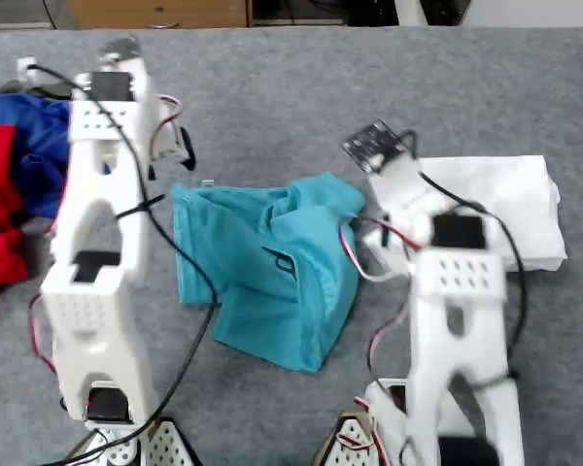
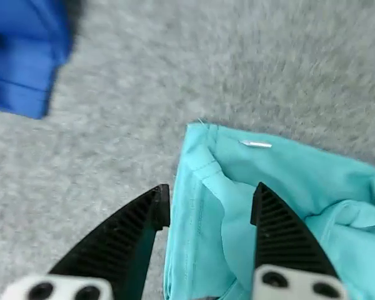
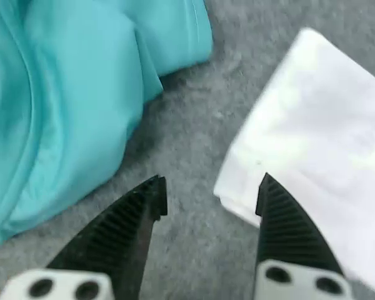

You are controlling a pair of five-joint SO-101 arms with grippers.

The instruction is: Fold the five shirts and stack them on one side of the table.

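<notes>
Now: teal fabric shirt [image 1: 272,262] lies rumpled and half-gathered mid-worktop, between the two arms. With one shirt already folded, I judge this to be the second fold just getting set up.
Done pile: white shirt folded into a flat rectangle [image 1: 510,194] sits on the right side of the grey felt-like worktop [image 1: 272,87]. It is just beside the teal one, with a bare strip between them in the right wrist view.
Waiting: blue shirt [image 1: 29,136] and red shirt [image 1: 0,223], both bunched at the left edge and touching each other.
Left hand [image 2: 210,190]: jaws wide and empty, straddling the teal shirt's hemmed corner, one finger out over bare worktop.
Right hand [image 3: 210,181]: jaws wide and empty, over the bare strip between the teal and white cloth.
Next move, my call: the left hand drops and pinches that corner, and the right hand swings across to another teal corner. Together they can then spread the shirt flat before any fold.
Risk: the layers are bunched, so it is easy to grab two at once.
Labels: small pale tag [image 2: 256,144] at the teal edge, nothing on it readable. No legible writing anywhere else.
</notes>
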